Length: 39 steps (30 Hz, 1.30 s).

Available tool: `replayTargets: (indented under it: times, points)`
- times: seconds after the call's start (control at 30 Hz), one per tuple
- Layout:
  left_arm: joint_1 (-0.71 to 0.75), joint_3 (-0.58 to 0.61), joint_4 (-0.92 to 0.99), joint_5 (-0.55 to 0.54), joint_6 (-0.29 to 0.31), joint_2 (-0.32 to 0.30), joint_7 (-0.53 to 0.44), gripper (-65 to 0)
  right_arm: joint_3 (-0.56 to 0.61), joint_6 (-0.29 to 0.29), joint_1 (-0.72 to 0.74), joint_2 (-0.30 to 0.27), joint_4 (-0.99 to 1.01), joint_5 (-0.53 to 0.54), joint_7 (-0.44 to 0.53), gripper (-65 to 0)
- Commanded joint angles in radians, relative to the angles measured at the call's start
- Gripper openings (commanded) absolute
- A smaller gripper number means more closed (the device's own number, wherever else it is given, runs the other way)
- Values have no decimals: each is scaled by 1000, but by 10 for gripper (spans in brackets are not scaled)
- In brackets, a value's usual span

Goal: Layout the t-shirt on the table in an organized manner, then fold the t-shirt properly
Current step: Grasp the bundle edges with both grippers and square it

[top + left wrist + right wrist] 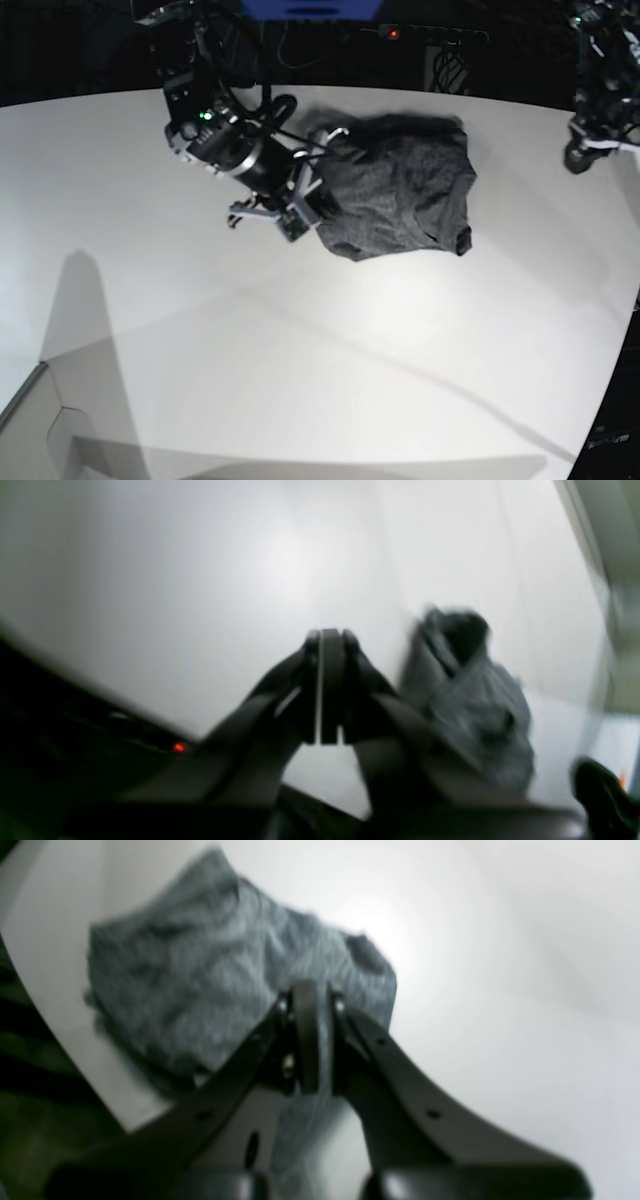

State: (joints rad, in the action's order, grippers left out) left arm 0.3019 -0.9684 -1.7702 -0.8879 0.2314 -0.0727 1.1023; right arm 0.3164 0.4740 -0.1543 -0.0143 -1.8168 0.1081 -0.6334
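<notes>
A heathered dark grey t-shirt point(400, 190) is lying on a plain matte white table point(300, 380), beside black grippers.

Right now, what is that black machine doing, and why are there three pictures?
It is a robot with two arms, each ending in a pincher called a gripper. One picture looks down from above. The other two come from small cameras on the wrists, so they look blurry and close.

On the white table lies a crumpled grey t-shirt. The right gripper is pinching a bit of the t-shirt's cloth between its jaws. The left gripper is shut with nothing in it, off to the side, away from the shirt. The shirt is not spread flat yet.
</notes>
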Motion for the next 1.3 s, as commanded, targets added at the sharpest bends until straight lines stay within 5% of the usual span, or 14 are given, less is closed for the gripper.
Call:
replayTargets:
  times: [0.0,0.37,0.83,1.03,1.27]
  points:
    - [3,30,-23,-20,1,0,-11,-600,7,6,9,3,-19,17,30,-627]
    - [6,378,-24,109,-2,38,-23,-206,2,6,-35,-59,-19,15,30,-627]
    - [7,418,-21,129,1,60,-24,-220,0,6,-34,-80,-10,14,30,-627]
    - [-11,418,-10,128,3,60,-24,-447,0,6,-32,-80,-10,14,30,-627]
    - [-7,414,-21,126,3,81,-24,-555,0,6,-34,-85,-10,14,30,-627]
